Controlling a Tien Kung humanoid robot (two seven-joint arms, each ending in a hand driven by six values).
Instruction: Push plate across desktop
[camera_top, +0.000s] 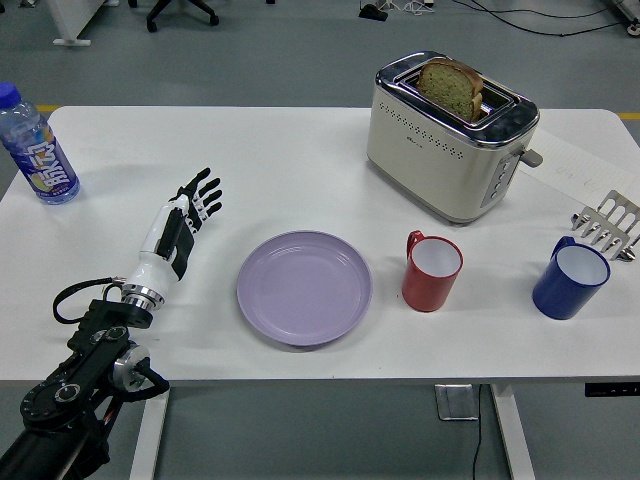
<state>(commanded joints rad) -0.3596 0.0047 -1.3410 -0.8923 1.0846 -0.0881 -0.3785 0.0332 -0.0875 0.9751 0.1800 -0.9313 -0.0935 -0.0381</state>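
A round lilac plate (304, 287) lies flat on the white table (300, 170), near the front edge and a little left of centre. My left hand (185, 215) hovers over the table well to the plate's left, apart from it, with its fingers spread and holding nothing. The black left arm runs in from the lower left corner. No right arm shows.
A red mug (431, 271) stands just right of the plate and a blue mug (570, 279) farther right. A cream toaster (450, 137) with a bread slice (451, 88) sits at the back right. A water bottle (36, 148) stands far left; a metal rack (607, 224) far right.
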